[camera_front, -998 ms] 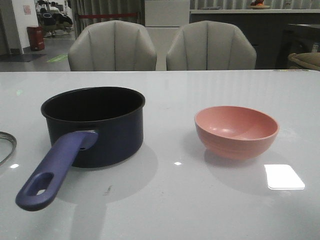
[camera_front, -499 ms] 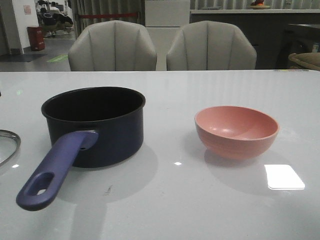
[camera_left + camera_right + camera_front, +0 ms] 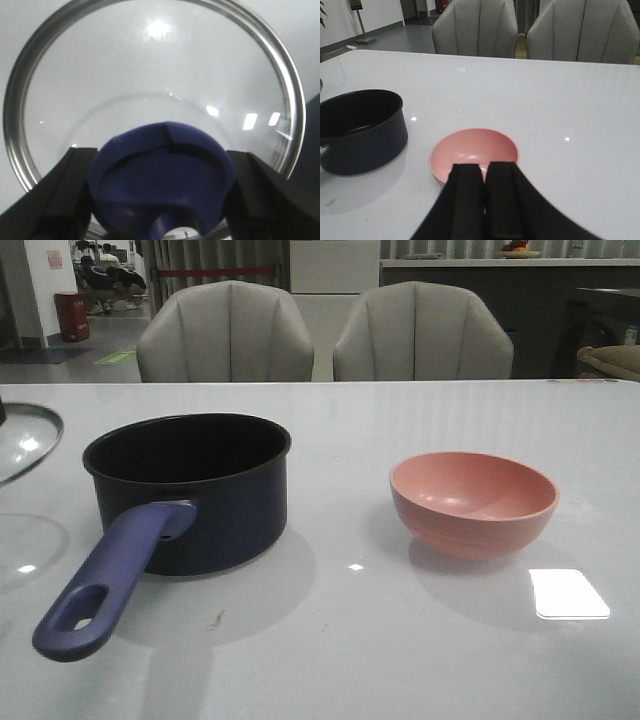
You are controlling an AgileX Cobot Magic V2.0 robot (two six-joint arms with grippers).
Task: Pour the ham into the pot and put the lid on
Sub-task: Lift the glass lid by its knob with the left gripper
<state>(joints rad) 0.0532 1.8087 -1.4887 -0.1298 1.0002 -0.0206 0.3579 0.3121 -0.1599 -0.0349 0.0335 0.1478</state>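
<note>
Pot: dark navy, round, upright on the white table, on the robot's left half; its long purple-blue handle slants toward the near left edge and has an oval hole at the end; the inside looks dark and its contents cannot be made out from the front
Lid: clear glass with a metal rim, only partly in the front view at the far left edge, tilted and raised clear of the tabletop, left of the pot and apart from it
Lid from the left wrist: the glass disc fills the view, rim all round, blue knob low in the middle
Left gripper: its two black fingers sit on either side of the blue knob and pinch it
Right gripper: fingers pressed together, nothing between them, held well back from the pink bowl, out of the front view
Pink bowl: upright on the robot's right half, well apart from the pot; its inside looks bare
Ham: no chunks can be made out in any view; the pot's floor is too dark to tell
Between pot and bowl: bare tabletop with small light glints
Near right of the bowl: a bright white rectangular reflection on the table
Behind the table: two grey padded chairs side by side, a dark counter at the back right
Table under the pot: a faint dark smudge near the handle
</note>
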